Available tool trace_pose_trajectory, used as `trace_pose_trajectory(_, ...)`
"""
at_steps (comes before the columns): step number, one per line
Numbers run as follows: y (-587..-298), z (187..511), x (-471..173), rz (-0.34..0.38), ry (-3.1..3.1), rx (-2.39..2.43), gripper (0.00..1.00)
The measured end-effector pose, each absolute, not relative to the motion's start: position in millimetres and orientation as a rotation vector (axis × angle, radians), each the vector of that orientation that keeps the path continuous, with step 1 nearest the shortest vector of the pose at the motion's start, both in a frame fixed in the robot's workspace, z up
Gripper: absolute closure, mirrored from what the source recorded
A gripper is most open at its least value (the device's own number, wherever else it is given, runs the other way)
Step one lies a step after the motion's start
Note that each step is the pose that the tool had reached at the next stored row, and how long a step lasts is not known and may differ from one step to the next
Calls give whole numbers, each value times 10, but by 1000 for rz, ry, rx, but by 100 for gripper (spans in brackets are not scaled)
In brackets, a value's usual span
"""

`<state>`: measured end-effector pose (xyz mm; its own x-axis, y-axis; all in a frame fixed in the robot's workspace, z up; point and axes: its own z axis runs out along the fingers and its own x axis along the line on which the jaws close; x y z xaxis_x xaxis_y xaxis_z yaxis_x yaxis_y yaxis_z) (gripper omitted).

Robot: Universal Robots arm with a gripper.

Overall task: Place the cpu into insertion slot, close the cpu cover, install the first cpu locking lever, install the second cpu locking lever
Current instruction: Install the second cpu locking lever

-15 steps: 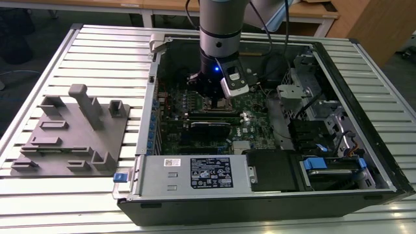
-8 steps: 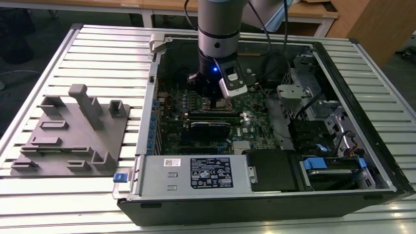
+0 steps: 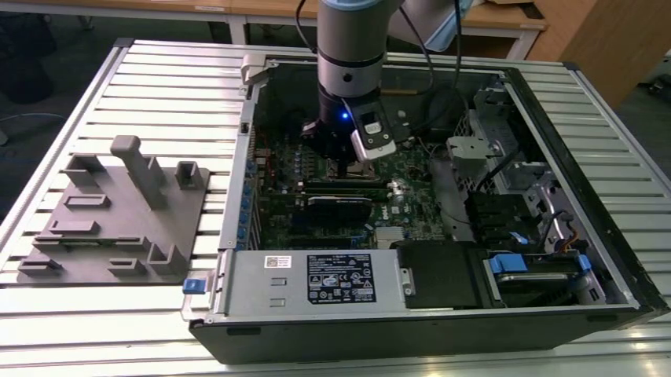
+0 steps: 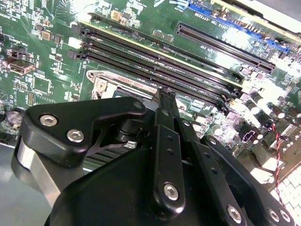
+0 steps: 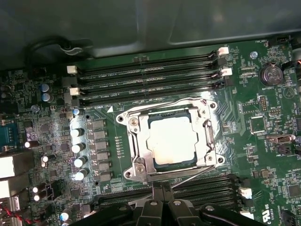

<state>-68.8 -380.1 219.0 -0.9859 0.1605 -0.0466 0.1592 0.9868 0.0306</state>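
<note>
In the first wrist view the cpu (image 5: 171, 141) lies in the insertion slot (image 5: 126, 118), its silver face showing through the window of the cpu cover (image 5: 208, 136), which lies flat over it. One thin locking lever (image 5: 164, 104) runs along the socket side nearest the memory slots. A second locking lever (image 5: 197, 175) slants out from the opposite side towards my gripper (image 5: 162, 189). The fingers are shut, with their tips at that lever's free end. In the second wrist view the gripper (image 4: 164, 96) points at the socket's edge (image 4: 101, 81). In the exterior view the gripper (image 3: 338, 161) reaches down into the open case.
Long black memory slots (image 5: 146, 70) flank the socket, and a row of silver capacitors (image 5: 77, 148) stands beside it. A grey fixture block (image 3: 110, 212) sits on the slatted table at the exterior view's left. The power supply (image 3: 314, 279) and drive bays (image 3: 524, 275) fill the case's near side.
</note>
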Motion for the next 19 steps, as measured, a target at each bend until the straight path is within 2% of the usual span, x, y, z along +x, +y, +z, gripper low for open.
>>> trace_pose_trajectory(19,-3800,2103,-801,42,3082,248,89)
